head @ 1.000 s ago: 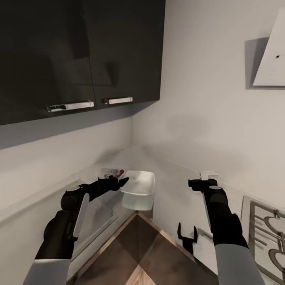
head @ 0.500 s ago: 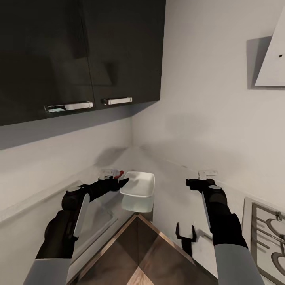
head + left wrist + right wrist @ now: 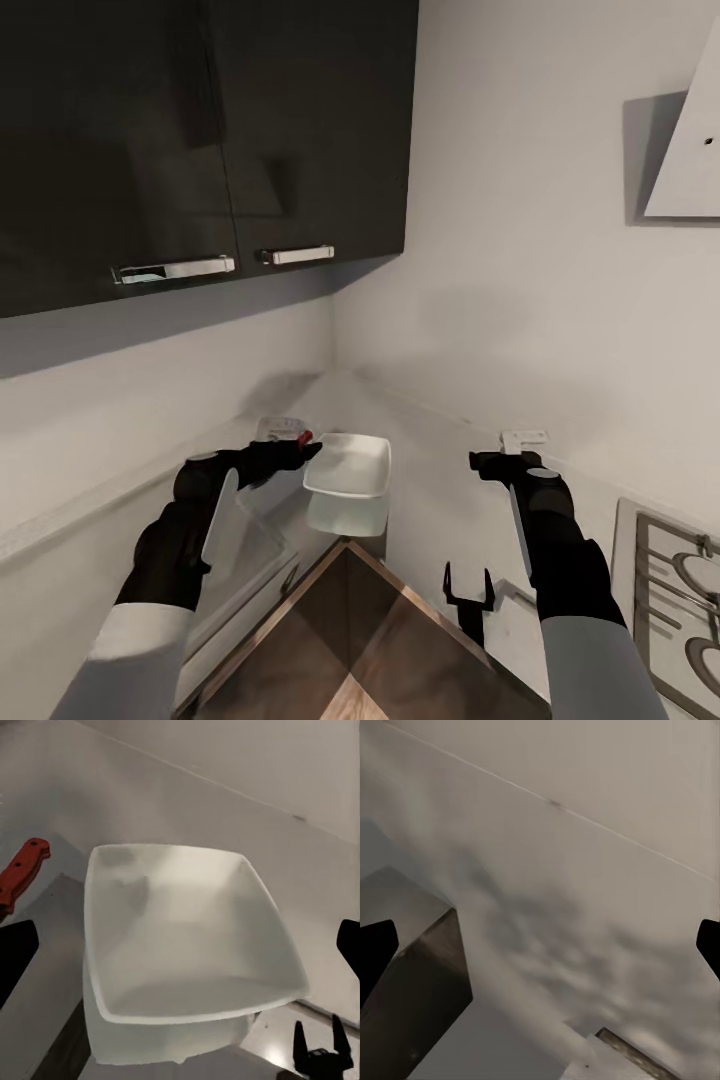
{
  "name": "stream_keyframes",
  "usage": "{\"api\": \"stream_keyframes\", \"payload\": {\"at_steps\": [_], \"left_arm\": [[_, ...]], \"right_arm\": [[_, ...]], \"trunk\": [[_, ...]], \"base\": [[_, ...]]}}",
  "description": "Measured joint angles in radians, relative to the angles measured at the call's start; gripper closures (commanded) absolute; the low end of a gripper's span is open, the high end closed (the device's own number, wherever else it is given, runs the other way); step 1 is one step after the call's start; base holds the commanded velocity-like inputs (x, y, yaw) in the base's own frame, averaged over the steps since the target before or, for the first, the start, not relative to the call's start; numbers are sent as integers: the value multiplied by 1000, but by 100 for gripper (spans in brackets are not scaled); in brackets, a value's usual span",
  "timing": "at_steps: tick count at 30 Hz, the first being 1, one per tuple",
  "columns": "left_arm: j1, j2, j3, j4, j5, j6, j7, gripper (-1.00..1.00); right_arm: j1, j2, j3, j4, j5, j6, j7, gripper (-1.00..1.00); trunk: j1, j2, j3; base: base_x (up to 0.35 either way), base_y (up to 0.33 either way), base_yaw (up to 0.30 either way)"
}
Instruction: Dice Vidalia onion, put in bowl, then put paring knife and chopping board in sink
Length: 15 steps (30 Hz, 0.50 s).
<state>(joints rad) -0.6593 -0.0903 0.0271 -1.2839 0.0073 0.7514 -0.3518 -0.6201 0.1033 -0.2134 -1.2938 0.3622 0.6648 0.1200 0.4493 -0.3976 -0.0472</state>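
Note:
The white square bowl (image 3: 349, 465) rests on the glossy countertop (image 3: 430, 500) near the wall corner, its mirror image showing below it. My left gripper (image 3: 305, 452) hovers at the bowl's left rim, open; in the left wrist view the bowl (image 3: 187, 937) lies between the two dark fingertips (image 3: 15, 952). The paring knife's red handle (image 3: 303, 437) pokes out just behind that gripper, and the same handle (image 3: 22, 870) sits beside the bowl. My right gripper (image 3: 487, 462) is open over bare countertop (image 3: 570, 915), to the bowl's right. Onion, sink and chopping board are out of view.
Glossy black upper cabinets (image 3: 200, 140) hang over the left counter run. A hob (image 3: 670, 585) lies at the right, with a hood (image 3: 690, 130) above it. A brown wood-grained surface (image 3: 360, 640) fills the lower middle. A black two-pronged shape (image 3: 470, 595) looks like a gripper's reflection.
My left arm has swung its elbow up and to the right, with the gripper staying at the bowl's left rim. The right arm and the bowl have barely moved.

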Motion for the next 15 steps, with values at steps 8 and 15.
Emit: {"api": "stream_keyframes", "payload": {"at_steps": [8, 15], "left_arm": [[-185, 0, 4, 238, 1, 9, 15, -100], [-293, 0, 6, 449, 1, 8, 16, -100]], "right_arm": [[0, 0, 40, 0, 0, 0, -1, -100], [0, 0, 48, 0, 0, -1, -1, -100]], "trunk": [[0, 0, 0], [0, 0, 0]], "base": [[0, 0, 0], [0, 0, 0]]}}
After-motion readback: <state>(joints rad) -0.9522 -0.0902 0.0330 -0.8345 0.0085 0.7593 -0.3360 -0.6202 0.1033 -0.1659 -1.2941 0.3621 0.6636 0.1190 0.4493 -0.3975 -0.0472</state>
